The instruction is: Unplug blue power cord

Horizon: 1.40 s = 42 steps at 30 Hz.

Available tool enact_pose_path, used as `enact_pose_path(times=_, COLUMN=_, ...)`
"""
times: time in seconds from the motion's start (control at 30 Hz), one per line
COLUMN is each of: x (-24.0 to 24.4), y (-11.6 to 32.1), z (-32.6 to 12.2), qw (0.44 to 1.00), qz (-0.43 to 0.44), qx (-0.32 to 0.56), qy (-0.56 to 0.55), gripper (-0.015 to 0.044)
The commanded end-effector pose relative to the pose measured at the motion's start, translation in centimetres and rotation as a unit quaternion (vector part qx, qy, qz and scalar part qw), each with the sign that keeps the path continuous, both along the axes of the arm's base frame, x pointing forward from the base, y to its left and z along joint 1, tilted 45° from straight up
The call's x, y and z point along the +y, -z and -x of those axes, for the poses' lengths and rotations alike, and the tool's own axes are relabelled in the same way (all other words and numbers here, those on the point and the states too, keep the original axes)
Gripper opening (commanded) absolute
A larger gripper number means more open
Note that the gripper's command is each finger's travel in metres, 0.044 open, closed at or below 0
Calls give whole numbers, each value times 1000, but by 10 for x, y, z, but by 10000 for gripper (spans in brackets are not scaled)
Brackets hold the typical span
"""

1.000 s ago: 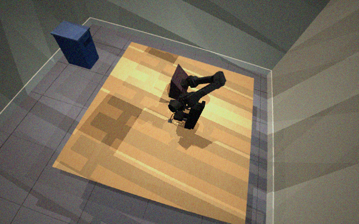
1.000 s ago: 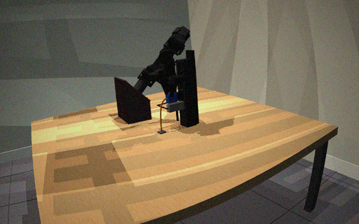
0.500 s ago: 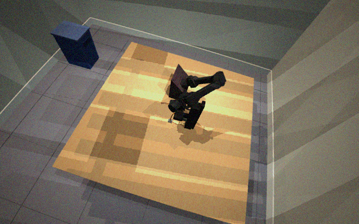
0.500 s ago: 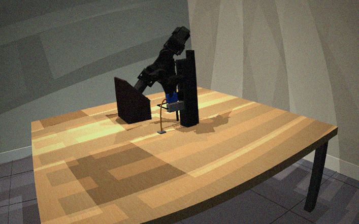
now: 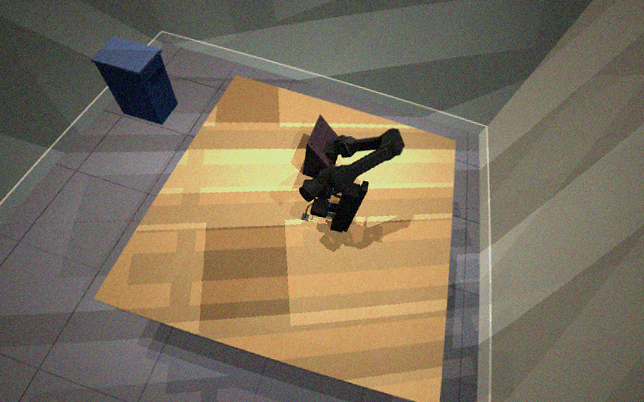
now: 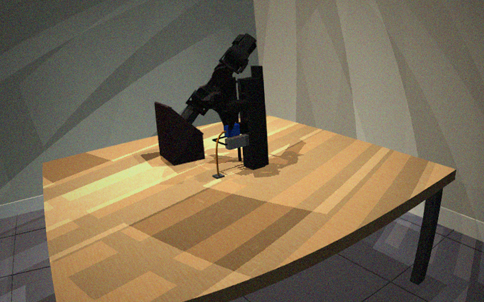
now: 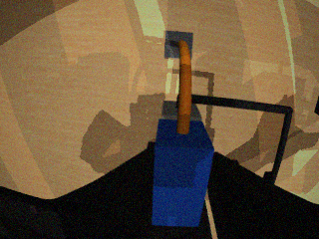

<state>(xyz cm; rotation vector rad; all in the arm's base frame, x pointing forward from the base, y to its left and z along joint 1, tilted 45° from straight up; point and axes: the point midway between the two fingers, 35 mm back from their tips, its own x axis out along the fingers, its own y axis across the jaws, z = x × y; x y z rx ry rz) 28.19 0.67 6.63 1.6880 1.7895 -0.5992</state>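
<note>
One gripper (image 7: pixel 178 226) clamps one blue plug (image 7: pixel 181 173) trailing one orange cord (image 7: pixel 183 90).

one blue plug (image 7: pixel 181 173), one orange cord (image 7: pixel 183 90), one table (image 6: pixel 330 198)

Blue plug (image 7: pixel 181 173) upright on grey strip (image 6: pixel 237 140)

- A wooden table top (image 6: pixel 254 234) in light and dark plank tones stands on dark legs.
- A dark maroon wedge-shaped block (image 6: pixel 176 138) sits on it.
- A dark blue box-shaped bin (image 5: pixel 135 78) stands on the grey tiled floor (image 5: pixel 44 243).
</note>
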Motion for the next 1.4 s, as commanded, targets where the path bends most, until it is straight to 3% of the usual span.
enact_pose_path(times=0.0, x=-19, y=15, z=-4, qw=1000, qz=18, qx=1, qy=6, gripper=0)
enact_pose_path(times=0.6, x=-43, y=33, z=-4, qw=1000, qz=18, qx=1, qy=7, gripper=0)
enact_pose_path(times=0.8, x=-35, y=26, z=-4, qw=1000, qz=19, qx=-3, qy=6, gripper=157)
enact_pose_path(times=1.37, x=-38, y=21, z=-3, qw=1000, qz=16, qx=1, qy=7, gripper=160)
